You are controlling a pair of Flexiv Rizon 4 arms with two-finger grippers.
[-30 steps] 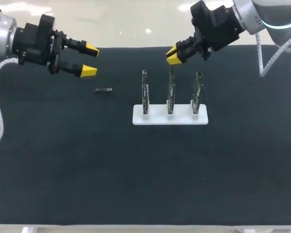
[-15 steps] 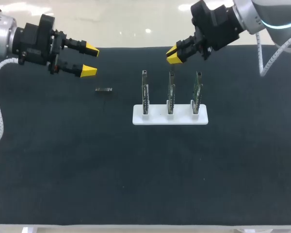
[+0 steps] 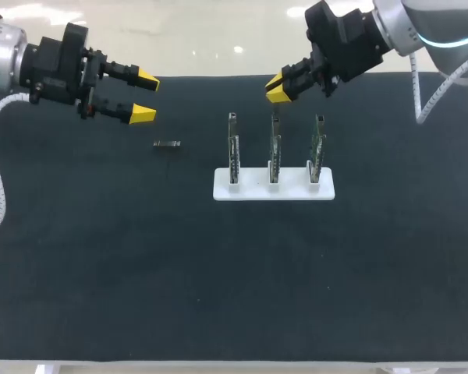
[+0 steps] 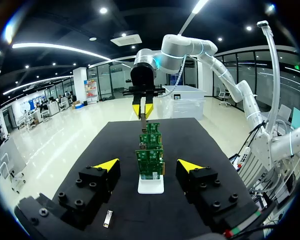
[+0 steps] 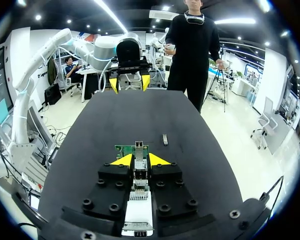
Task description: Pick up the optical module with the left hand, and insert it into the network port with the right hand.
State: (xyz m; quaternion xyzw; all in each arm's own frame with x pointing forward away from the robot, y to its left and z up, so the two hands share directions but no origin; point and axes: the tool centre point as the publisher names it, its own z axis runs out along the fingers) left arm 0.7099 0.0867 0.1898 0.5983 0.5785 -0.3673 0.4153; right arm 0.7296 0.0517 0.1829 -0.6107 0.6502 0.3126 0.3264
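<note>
Black mat (image 3: 101,273): left gripper (image 3: 144,95) wide by far edge, near optical module (image 3: 166,144); right gripper (image 3: 276,87) pinches second module (image 5: 139,172).

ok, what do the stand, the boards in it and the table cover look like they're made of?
Stand: plain white, smooth, matte, probably plastic. Boards: green circuit boards with small metal parts, likely the usual fibreglass laminate. Table cover: black, dull, no glare under the lights, so probably cloth or a foam mat; cannot tell which.
</note>
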